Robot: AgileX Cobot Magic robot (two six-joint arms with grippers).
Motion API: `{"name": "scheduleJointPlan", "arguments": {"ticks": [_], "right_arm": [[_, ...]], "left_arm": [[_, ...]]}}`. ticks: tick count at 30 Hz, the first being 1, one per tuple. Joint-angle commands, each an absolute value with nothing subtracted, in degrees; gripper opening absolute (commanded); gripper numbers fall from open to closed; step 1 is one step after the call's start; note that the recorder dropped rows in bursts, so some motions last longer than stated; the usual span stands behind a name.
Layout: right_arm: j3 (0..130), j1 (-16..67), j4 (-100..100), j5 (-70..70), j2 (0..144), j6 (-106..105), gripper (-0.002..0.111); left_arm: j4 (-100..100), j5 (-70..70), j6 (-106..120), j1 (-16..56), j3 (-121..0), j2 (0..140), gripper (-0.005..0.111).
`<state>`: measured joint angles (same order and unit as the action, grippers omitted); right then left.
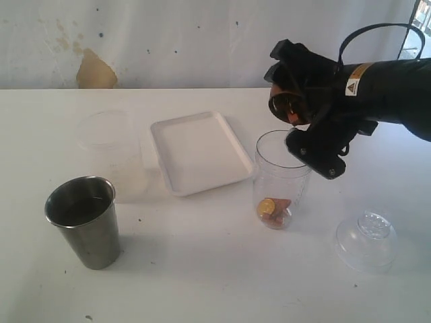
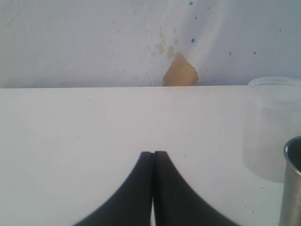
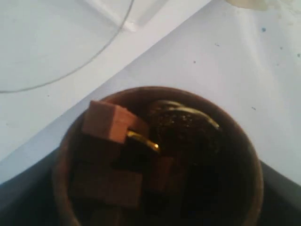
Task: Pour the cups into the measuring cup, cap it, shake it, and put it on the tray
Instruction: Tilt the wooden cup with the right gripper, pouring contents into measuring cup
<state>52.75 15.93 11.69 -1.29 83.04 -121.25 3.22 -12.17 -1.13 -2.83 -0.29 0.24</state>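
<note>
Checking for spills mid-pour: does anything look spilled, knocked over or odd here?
Nothing spilled: the pieces lie inside the measuring cup, and the steel tumbler stands upright. Only the wall's brown patch looks damaged.

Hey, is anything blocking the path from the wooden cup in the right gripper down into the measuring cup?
Nothing visible does. The wooden cup is tilted just above the measuring cup, whose mouth is uncovered. The clear domed lid lies on the table, off to the side.
</note>
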Motion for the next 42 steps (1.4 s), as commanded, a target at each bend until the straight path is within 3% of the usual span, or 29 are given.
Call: {"name": "scheduleJointPlan", "arguments": {"ticks": [1,42], "right_arm": [[52.63,16.61,15.27,0.64,82.42,-122.36,0.0],[52.55,18.21,29.42,-2.91,82.22,-121.92,0.0]], "left_arm": [[3.47,-11.58,-1.2,-2.7,0.0,0.0,0.0],[3.47,-11.58,-1.2,-2.7,0.0,0.0,0.0]]}}
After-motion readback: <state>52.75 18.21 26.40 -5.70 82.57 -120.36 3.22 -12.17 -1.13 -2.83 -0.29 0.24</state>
